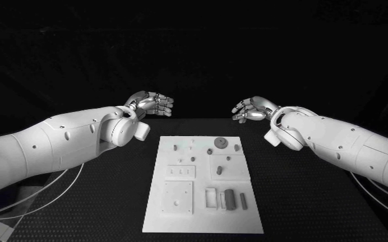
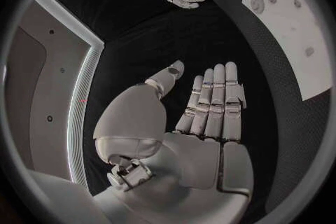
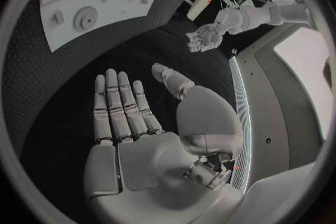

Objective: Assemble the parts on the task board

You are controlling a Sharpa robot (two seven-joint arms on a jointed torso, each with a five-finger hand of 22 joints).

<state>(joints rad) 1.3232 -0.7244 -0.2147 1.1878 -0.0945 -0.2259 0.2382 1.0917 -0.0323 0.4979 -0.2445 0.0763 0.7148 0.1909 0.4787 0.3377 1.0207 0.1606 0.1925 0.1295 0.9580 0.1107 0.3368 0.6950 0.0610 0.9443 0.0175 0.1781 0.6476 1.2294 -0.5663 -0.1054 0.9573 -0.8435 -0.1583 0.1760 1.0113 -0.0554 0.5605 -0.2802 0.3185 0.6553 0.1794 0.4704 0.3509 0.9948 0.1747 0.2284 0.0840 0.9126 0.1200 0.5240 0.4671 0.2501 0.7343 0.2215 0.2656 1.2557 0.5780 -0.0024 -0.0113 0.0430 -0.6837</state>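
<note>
My left robot hand [image 1: 150, 105] and right robot hand [image 1: 252, 109] hang past the far end of the task board [image 1: 204, 219], fingers apart and holding nothing, with a bare gap of black background [image 1: 307, 197] between them. Wide strips of worktop run down both long sides of the board. On the board, only low obstacles rise: a round part [image 1: 220, 141] near the far end and parts lying flat near the close end.

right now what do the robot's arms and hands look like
Both arms are smooth white shells with small dark screw holes and a rounded wrist housing. The left hand and right hand are silver metal with segmented fingers and pale palm plates. A thin pale cable loops below the left arm.
</note>
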